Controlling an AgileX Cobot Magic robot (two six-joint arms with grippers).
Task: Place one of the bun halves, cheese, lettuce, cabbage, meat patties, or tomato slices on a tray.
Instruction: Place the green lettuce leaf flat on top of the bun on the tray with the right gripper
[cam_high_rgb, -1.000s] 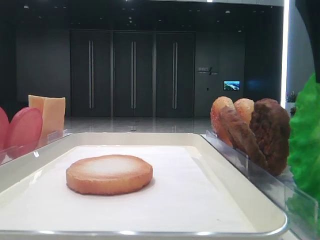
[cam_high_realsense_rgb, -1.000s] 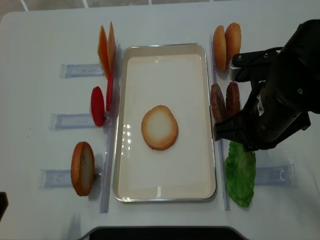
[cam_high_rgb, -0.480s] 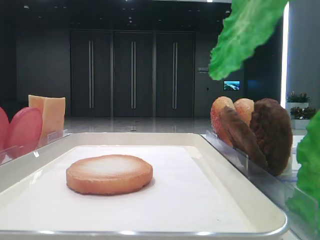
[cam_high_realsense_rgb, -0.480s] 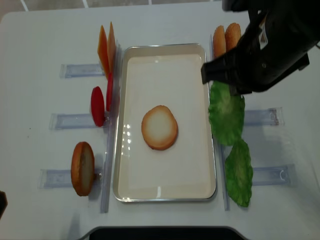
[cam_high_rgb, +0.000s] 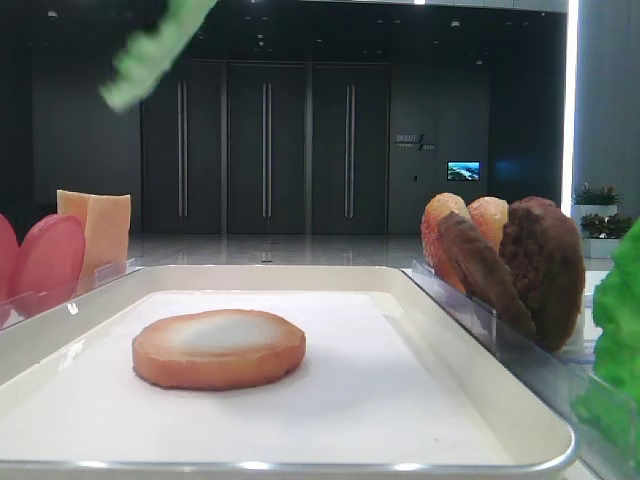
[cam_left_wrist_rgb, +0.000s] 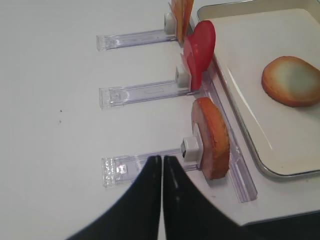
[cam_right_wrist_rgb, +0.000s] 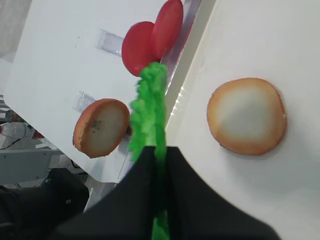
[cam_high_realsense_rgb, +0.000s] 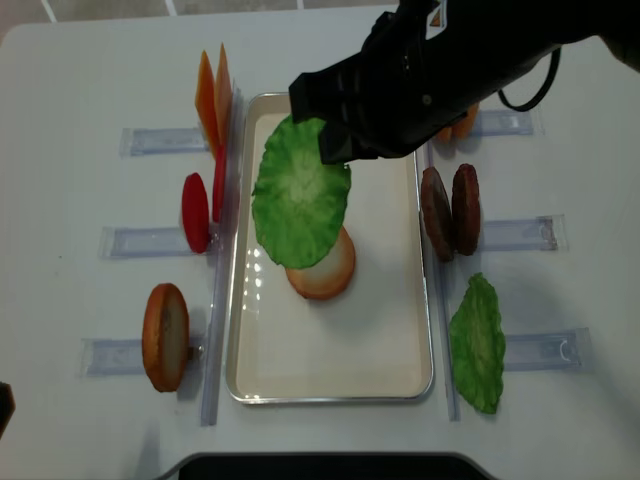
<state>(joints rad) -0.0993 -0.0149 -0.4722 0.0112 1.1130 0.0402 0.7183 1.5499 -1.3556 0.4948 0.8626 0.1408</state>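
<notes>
One lettuce leaf (cam_high_realsense_rgb: 300, 190) pinched in right gripper (cam_right_wrist_rgb: 159, 155), hanging above tray (cam_high_realsense_rgb: 390, 330), partly over bun half (cam_high_realsense_rgb: 325, 272) lying flat on the paper. Second leaf (cam_high_realsense_rgb: 479, 345) right of tray, near patties (cam_high_realsense_rgb: 450, 210). Left gripper (cam_left_wrist_rgb: 162, 162) fingers pressed together, empty, beside upright bun (cam_left_wrist_rgb: 212, 137) in its holder.

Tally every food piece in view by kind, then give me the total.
bun halves: 4
cheese slices: 2
tomato slices: 2
meat patties: 2
lettuce leaves: 2
Total: 12
</notes>
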